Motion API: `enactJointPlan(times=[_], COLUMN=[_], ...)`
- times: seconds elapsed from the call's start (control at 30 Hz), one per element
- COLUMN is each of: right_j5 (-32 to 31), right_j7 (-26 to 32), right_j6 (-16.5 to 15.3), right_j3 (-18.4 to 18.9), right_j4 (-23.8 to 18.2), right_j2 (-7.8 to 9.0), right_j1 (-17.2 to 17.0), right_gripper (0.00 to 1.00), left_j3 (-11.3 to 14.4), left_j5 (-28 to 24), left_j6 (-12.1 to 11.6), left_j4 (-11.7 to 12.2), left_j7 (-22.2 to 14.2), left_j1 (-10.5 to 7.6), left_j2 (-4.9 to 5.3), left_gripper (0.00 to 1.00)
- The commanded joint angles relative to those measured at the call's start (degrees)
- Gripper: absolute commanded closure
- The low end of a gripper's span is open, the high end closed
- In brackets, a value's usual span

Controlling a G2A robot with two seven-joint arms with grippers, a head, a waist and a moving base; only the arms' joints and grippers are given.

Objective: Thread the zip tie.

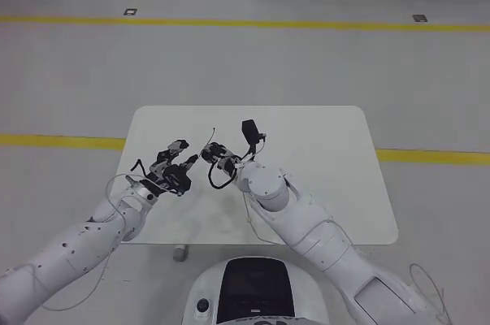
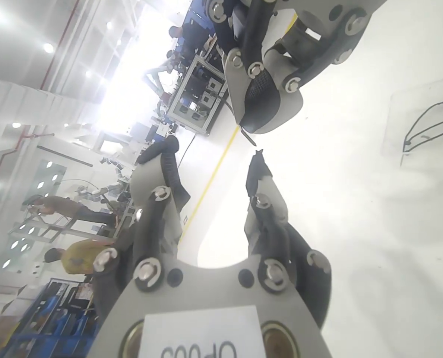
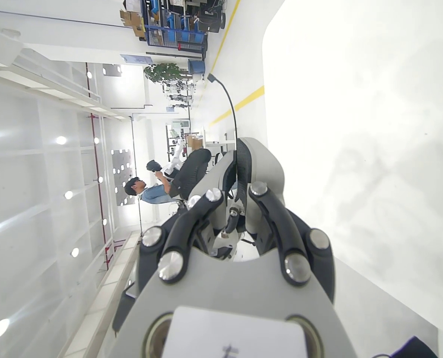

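My right gripper (image 3: 237, 152) is shut on a thin black zip tie (image 3: 230, 101). The tie rises from between the fingers in a curve and ends in its small square head. From above, the zip tie (image 1: 212, 136) sticks up from the right gripper (image 1: 213, 152) over the white table (image 1: 326, 179). My left gripper (image 1: 182, 159) hovers just beside it, a small gap away. In the left wrist view the left gripper (image 2: 214, 156) is open and holds nothing. One fingertip (image 2: 258, 162) sits close under a short tie end (image 2: 249, 138) poking out of the right gripper (image 2: 260, 107).
A clear sheet (image 2: 422, 121) with thin black ties on it appears on the table beyond the grippers. A black cable loop (image 1: 220, 180) hangs by the right wrist. The table's right half is bare. People and racks stand far off in the room.
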Motion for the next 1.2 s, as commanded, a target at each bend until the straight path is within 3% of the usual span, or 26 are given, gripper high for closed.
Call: enactJointPlan(times=[0.0, 0.23, 0.5, 0.8, 1.17], right_j5=[0.05, 0.21, 0.82, 0.48, -0.42], right_j7=[-0.11, -0.48, -0.92, -2.32, -1.71], right_j6=[0.0, 0.0, 0.0, 0.0, 0.0], right_j3=[0.15, 0.84, -0.24, -0.67, -1.27], right_j4=[-0.15, -0.68, 2.33, 4.17, 5.52], right_j2=[-0.05, -0.23, -1.16, -1.85, -2.26], right_j1=[-0.16, -0.68, 0.72, 1.59, 2.19], right_gripper=[1.0, 1.0, 1.0, 1.0, 1.0], left_j3=[0.48, 2.56, 3.77, 4.47, 8.04], left_j5=[0.0, 0.0, 0.0, 0.0, 0.0], left_j6=[0.0, 0.0, 0.0, 0.0, 0.0], left_j4=[0.07, 0.23, 0.42, 0.8, 1.72], left_j7=[-0.1, -0.53, -0.57, -0.89, -2.03], left_j1=[-0.31, -1.86, -2.89, -3.57, -6.53], left_j2=[0.03, 0.06, 0.05, 0.14, 0.09], left_gripper=[0.64, 0.66, 0.73, 0.73, 0.78])
